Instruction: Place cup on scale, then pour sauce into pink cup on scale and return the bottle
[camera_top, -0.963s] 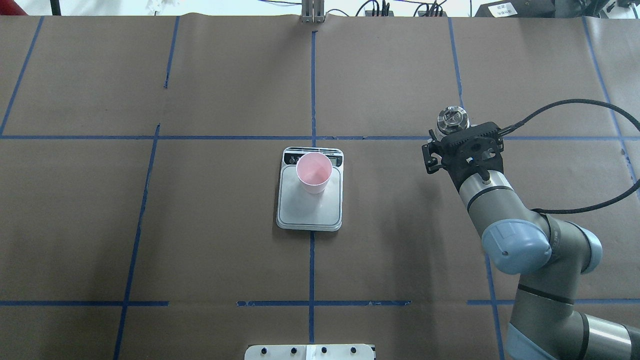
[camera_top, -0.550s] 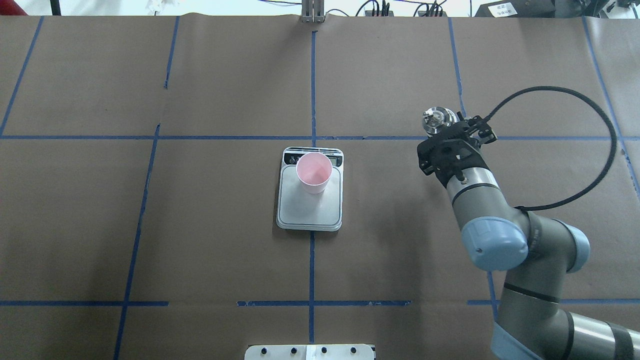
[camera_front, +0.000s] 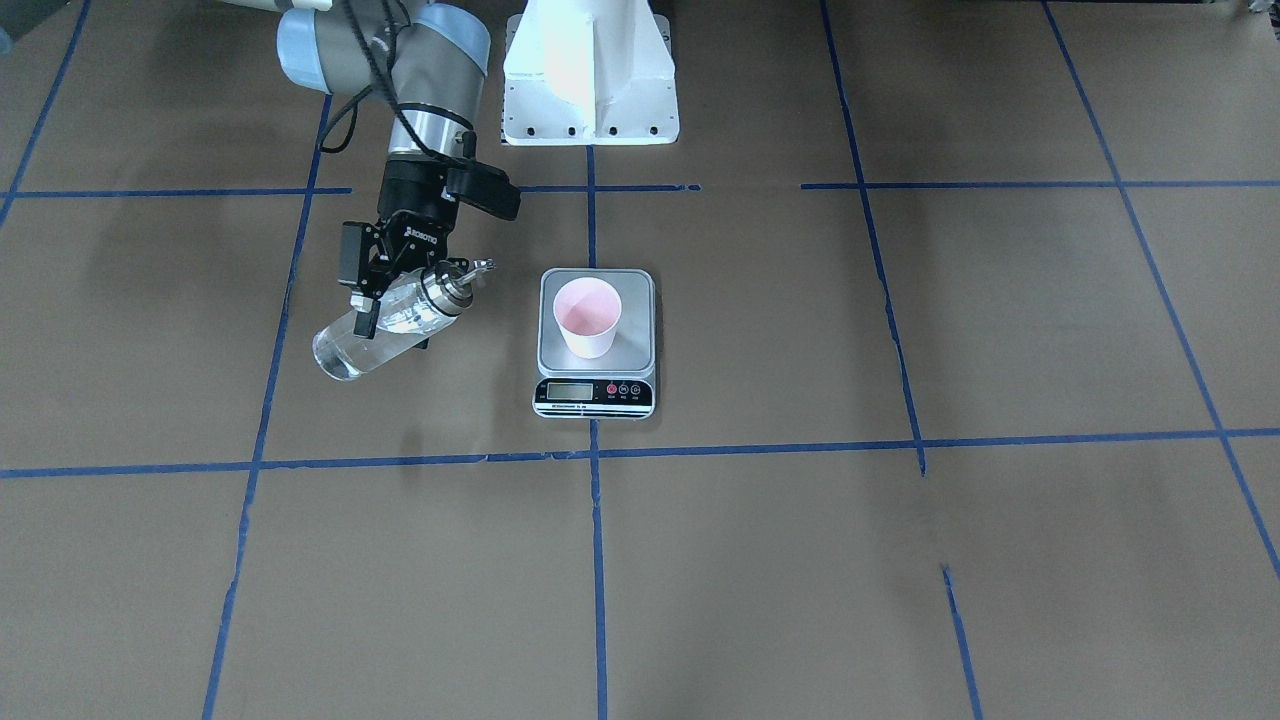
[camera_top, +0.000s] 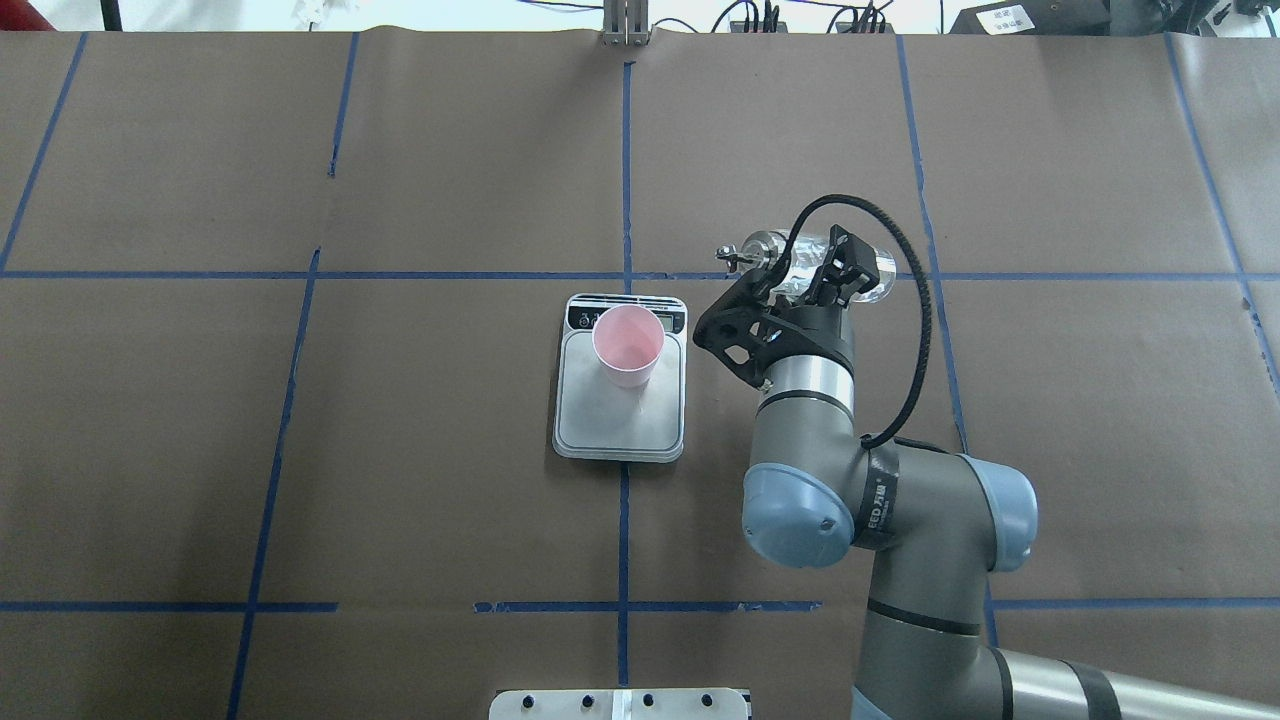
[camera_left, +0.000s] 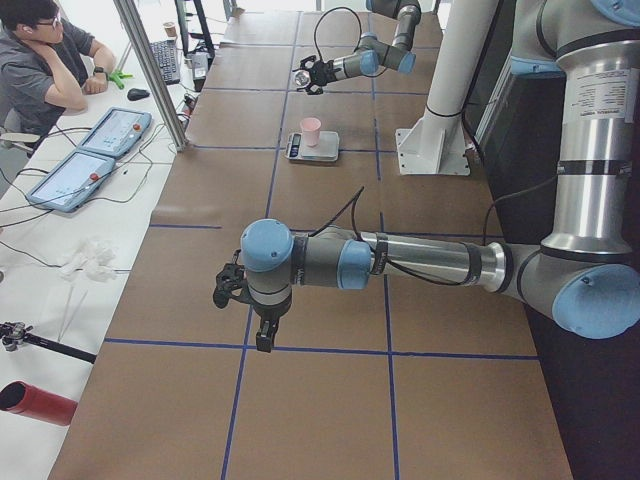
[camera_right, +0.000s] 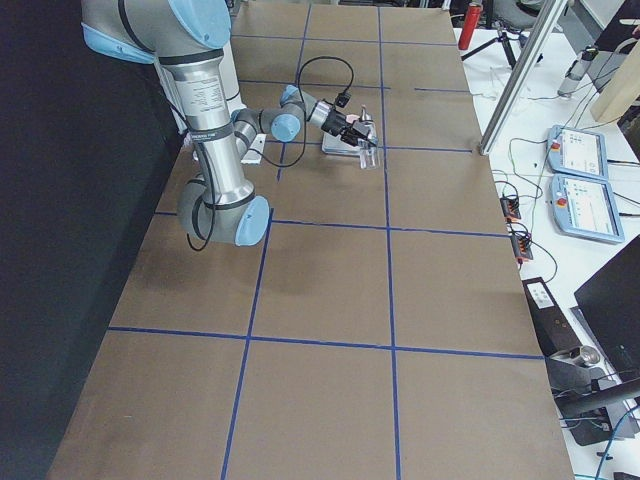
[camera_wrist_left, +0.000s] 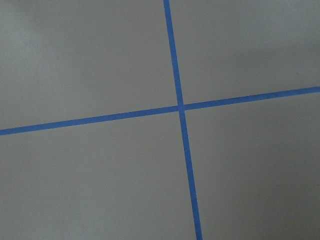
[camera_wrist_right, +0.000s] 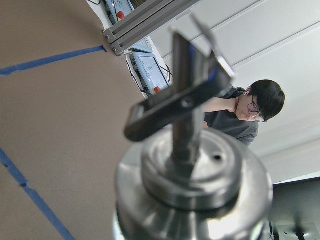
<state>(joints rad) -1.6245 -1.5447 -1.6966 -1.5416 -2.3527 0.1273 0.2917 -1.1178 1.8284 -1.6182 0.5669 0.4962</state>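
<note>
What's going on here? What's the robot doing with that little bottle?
The robot's right end effector is holding a small glass bottle up off the table. The bottle is tipped over sideways, with its thin spout aimed toward the pink cup. The cup stands upright on the scale. The spout isn't over the cup yet, so it looks like the robot is getting ready to pour. The left arm is far off to the side, over bare table.

The display (camera_front: 573, 391) on the scale (camera_front: 636, 346) is too small to read. In the right wrist view the bottle (camera_wrist_right: 195, 200) is blurred, its glass cut off below. The left gripper is wide open.
</note>
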